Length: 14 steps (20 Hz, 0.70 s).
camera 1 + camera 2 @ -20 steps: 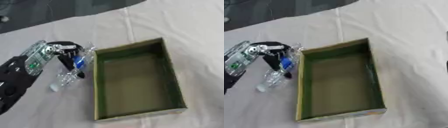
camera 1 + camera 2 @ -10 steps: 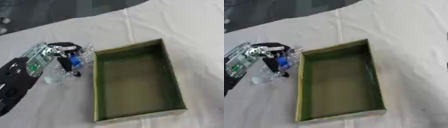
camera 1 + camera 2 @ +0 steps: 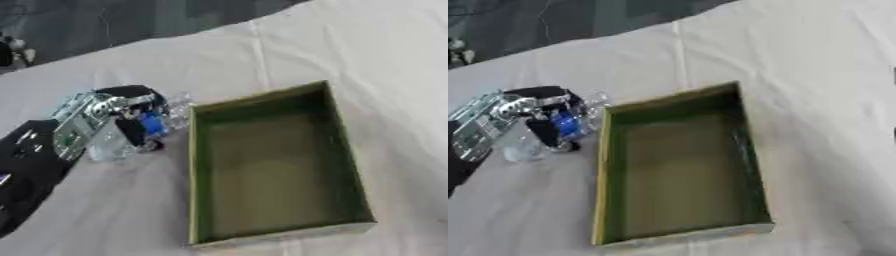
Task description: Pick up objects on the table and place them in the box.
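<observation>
My left hand [image 3: 91, 118] comes in from the lower left and is shut on a clear plastic bottle [image 3: 112, 144] with a blue label [image 3: 151, 123]. The bottle lies slanted in the hand, its upper end pointing at the far-left corner of the box. It hangs just left of the open green box [image 3: 195, 176], whose inside shows nothing in it. The box's left wall stands close to the fingers. I cannot tell whether the bottle's lower end touches the cloth. My right hand shows only its fingertips, at the right edge of the right eye's view.
A white cloth [image 3: 367, 55] covers the table, with a crease running away from the box's far side. The dark floor [image 3: 105, 25] lies beyond the table's far edge. Bare cloth lies to the right of the box.
The bottle's lower end has risen and drawn in under my left hand, a little farther from the box's left wall. The box has not moved.
</observation>
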Tool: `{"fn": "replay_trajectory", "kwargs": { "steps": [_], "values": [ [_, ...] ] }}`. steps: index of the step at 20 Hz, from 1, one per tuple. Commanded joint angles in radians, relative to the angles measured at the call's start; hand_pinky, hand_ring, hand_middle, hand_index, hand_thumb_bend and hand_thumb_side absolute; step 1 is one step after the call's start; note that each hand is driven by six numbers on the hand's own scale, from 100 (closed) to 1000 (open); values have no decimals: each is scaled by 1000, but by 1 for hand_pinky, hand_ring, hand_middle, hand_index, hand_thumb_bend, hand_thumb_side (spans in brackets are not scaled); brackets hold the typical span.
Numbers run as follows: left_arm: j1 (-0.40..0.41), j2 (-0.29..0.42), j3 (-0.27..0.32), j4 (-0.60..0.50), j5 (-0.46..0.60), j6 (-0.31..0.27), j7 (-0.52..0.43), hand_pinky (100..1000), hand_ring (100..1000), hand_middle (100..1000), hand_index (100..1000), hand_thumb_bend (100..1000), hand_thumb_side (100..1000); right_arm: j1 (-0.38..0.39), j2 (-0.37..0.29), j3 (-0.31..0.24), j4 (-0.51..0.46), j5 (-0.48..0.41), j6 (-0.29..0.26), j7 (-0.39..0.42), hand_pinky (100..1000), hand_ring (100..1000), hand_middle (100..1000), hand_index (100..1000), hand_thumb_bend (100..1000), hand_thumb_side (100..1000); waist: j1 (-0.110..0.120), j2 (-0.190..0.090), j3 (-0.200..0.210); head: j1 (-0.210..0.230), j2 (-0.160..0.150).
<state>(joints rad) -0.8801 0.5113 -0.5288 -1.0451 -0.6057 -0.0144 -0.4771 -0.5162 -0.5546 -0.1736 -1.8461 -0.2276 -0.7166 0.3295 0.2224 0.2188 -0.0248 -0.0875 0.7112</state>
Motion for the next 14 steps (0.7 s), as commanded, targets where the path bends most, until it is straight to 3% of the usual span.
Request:
{"fn": "replay_trajectory", "kwargs": {
  "steps": [1, 9, 14],
  "values": [
    [1, 38, -7, -16, -68, -32, 13, 100, 172, 100, 288, 414, 100, -7, -15, -10, -20, -3, 4, 0, 699, 778, 906, 778, 372, 1000, -9, -16, -1, -2, -13],
    [26, 117, 17, -129, -363, -125, 124, 100, 198, 100, 326, 497, 100, -4, -14, -12, -17, -1, 4, 0, 699, 776, 903, 777, 374, 1000, -13, -19, 2, -10, -12],
    [51, 184, 59, -190, -444, -122, 157, 100, 202, 100, 332, 514, 100, -5, -14, -13, -12, 0, -1, 2, 699, 774, 900, 773, 377, 1000, -20, -21, 8, -18, -4]
  ]
}}
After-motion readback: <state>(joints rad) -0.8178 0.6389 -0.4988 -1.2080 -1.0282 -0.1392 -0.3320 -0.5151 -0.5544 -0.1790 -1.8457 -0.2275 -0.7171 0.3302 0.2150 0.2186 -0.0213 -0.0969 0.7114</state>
